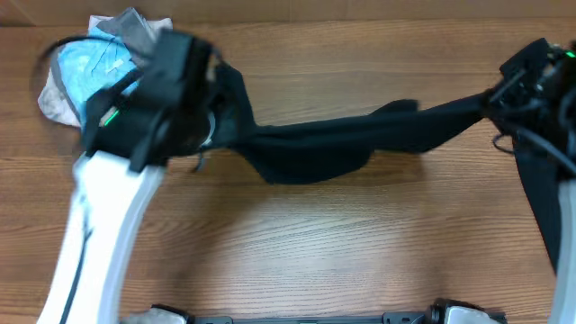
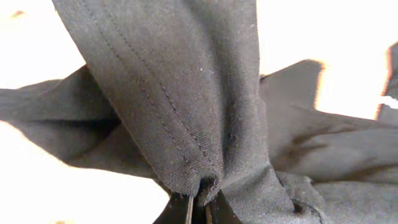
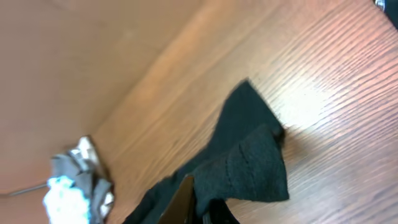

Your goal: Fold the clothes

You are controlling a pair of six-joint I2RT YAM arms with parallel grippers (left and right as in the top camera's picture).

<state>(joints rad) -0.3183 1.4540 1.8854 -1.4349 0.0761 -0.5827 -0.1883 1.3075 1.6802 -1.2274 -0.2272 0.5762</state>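
Clamped in the left gripper (image 2: pixel 200 209), right under its wrist camera, is a double-stitched hem of the black garment (image 2: pixel 168 93). The jaws are together on the cloth, and the fabric fans up and away from the pinch. The right gripper (image 3: pixel 200 209) is likewise closed on another edge of the same garment, with a loose corner flopping out past its fingers.

From above, the garment runs between the two grippers as a bunched, rope-like band over the wooden table (image 1: pixel 315 261). Its middle sags low, though whether it touches the wood I cannot tell. A light-blue and grey bundle (image 1: pixel 76 72) lies at the far left of the table, partly under the left arm and close to the held end.

This looks like an early step: opening the garment out flat before any fold is made. To do it well, both pinches should hold firm while the arms draw apart evenly. That takes the slack out of the band without yanking the hem from either grip. The cloth seems gathered, perhaps twisted, so lowering it gradually would let the sagging middle land first and spread. The left end should come down clear of the bundle so nothing gets dragged into the fold.
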